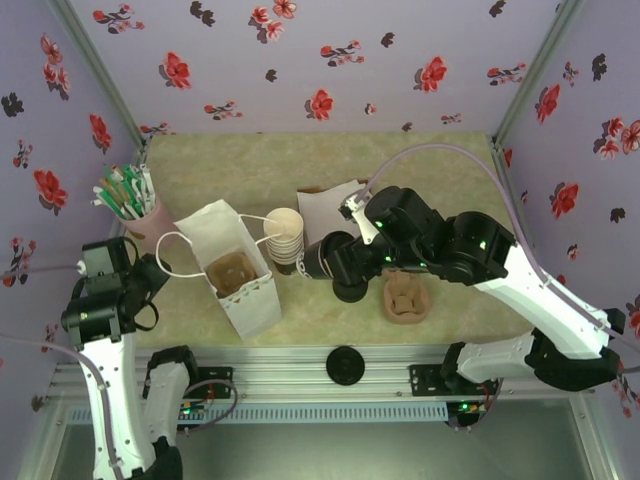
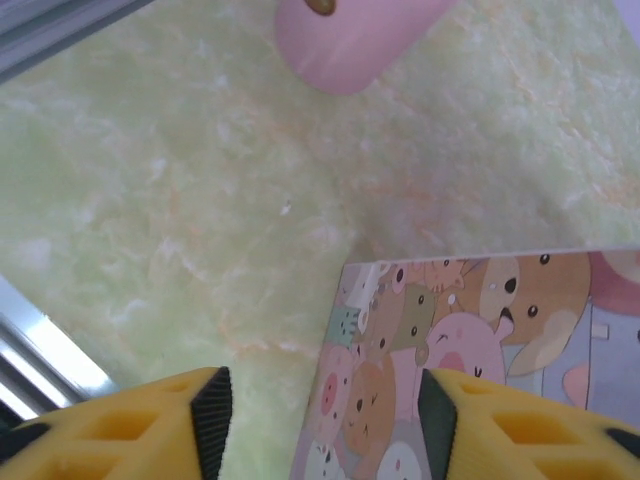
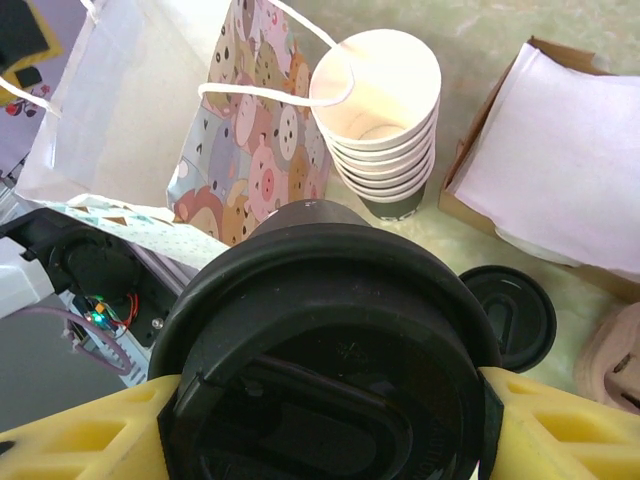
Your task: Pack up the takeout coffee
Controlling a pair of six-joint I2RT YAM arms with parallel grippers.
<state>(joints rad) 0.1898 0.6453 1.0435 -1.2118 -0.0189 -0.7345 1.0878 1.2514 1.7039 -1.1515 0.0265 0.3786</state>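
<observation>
Near the middle of the table (image 1: 440, 170), my right gripper (image 3: 325, 405) is clamped on the takeout coffee (image 3: 320, 300), one yellow finger (image 3: 95, 435) pressed against each side of its black lid. From above, the cup is off the table, just beside the stack of lidless paper cups (image 1: 284, 236), at roughly 4 o'clock from it. The paper gift bag (image 1: 235, 262) stands open at 9 o'clock from the coffee, a brown pulp cup carrier (image 1: 233, 272) down inside it, and one white handle loops across the rim of the cup stack. A short stack of spare black lids (image 1: 350, 290) sits at 5 o'clock from the coffee, with a second pulp carrier (image 1: 405, 298) at 3 o'clock from those lids. A cardboard box of white napkins (image 1: 330, 205) lies at 12 o'clock from the coffee.

My left gripper (image 2: 322, 415) has its jaws moderately apart with nothing between them, hanging over bare tabletop by the cartoon-printed side of the bag. A pink cup (image 1: 138, 218) of stirrers is at 10 o'clock from the bag.
</observation>
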